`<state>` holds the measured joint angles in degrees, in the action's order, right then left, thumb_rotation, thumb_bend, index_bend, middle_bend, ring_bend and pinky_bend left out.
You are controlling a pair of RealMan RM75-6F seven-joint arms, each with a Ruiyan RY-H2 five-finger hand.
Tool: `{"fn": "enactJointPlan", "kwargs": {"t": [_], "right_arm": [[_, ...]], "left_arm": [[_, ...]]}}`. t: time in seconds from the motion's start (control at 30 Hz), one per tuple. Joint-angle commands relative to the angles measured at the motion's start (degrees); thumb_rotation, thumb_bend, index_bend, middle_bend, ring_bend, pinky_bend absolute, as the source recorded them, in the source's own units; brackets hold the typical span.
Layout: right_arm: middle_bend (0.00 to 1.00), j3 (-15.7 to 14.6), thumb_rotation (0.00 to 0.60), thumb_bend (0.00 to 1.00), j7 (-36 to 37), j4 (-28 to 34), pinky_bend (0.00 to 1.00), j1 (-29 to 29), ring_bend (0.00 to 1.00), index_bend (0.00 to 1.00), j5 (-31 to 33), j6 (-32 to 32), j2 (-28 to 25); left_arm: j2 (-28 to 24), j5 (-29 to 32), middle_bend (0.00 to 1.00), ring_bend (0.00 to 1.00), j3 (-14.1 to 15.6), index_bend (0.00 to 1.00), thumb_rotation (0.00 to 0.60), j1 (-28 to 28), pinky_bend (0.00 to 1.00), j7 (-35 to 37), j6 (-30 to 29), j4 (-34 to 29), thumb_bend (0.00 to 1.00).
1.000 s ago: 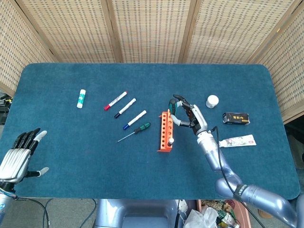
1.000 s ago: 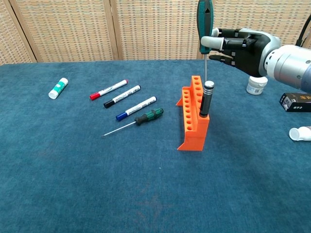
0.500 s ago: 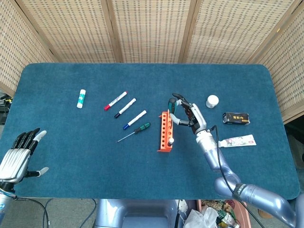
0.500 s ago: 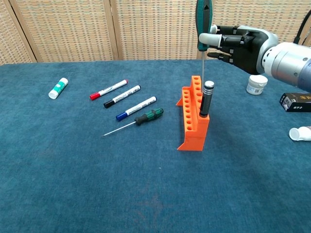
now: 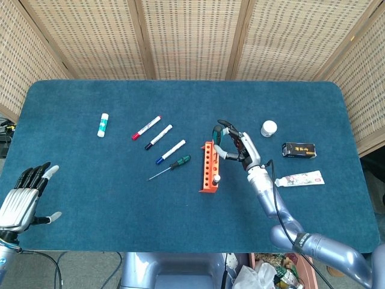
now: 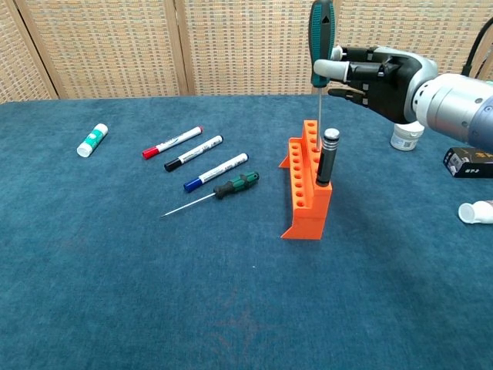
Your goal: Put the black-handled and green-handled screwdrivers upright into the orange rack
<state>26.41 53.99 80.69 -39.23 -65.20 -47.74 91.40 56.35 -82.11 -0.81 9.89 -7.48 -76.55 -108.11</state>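
We see a broad blue felt-covered table [image 5: 90,198] carrying everything, and we go down in size from there. Our right hand [image 6: 383,71], reaching in from three o'clock in the chest view, pinches the green-handled screwdriver [image 6: 320,42] by its handle with the shaft pointing straight down. Our left hand [image 5: 24,195] hovers at the table's seven o'clock corner in the head view, fingers spread, holding nothing, well apart from the work.

The orange plastic rack [image 6: 306,189] with its row of holes stands near the table's centre, its long axis running from six to twelve o'clock. The black-handled screwdriver [image 6: 327,158] with a silver cap already stands upright in a hole at the six o'clock end. So we judge one half of the task done.

The relation that matters now: the held driver's long axis is vertical, and its thin tip sits just at the rack's top, toward the twelve o'clock end; we cannot tell whether it has entered a hole. We judge the next move is a straight descent, keeping the shaft plumb, then letting go.

At nine o'clock from the rack lies a smaller green-and-black screwdriver [image 6: 209,193], flat beside three white markers [image 6: 200,153].
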Motion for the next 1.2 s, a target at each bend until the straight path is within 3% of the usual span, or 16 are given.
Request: {"fn": "enactJointPlan", "kwargs": {"t": [0.03, 0.47, 0.87, 1.2], "right_arm": [[0.11, 0.07, 0.600, 0.43, 0.06, -0.16, 0.00, -0.05, 0.00, 0.68, -0.03, 0.12, 0.07], [0.11, -0.95, 0.600, 0.43, 1.87, -2.31, 0.00, 0.25, 0.00, 0.68, -1.60, 1.24, 0.27], [0.06, -6.15, 0.600, 0.43, 12.08, -8.59, 0.00, 0.94, 0.00, 0.68, -11.85, 1.24, 0.69], [0.05, -10.08, 0.600, 0.43, 16.13, -13.17, 0.00, 0.31, 0.00, 0.68, -16.73, -0.66, 2.00]], "left_arm": [[-0.02, 0.00, 0.00, 0.00, 0.00, 0.00, 0.600, 0.03, 0.00, 0.04, 0.06, -0.01, 0.00], [-0.07, 0.13, 0.00, 0.00, -0.01, 0.00, 0.600, 0.10, 0.00, 0.13, 0.21, -0.03, 0.00], [-0.06, 0.15, 0.00, 0.00, 0.13, 0.00, 0.600, 0.28, 0.00, 0.03, 0.68, -0.15, 0.00], [0.02, 0.51, 0.00, 0.00, 0.11, 0.00, 0.600, 0.53, 0.00, -0.12, 1.17, -0.14, 0.00]]}}
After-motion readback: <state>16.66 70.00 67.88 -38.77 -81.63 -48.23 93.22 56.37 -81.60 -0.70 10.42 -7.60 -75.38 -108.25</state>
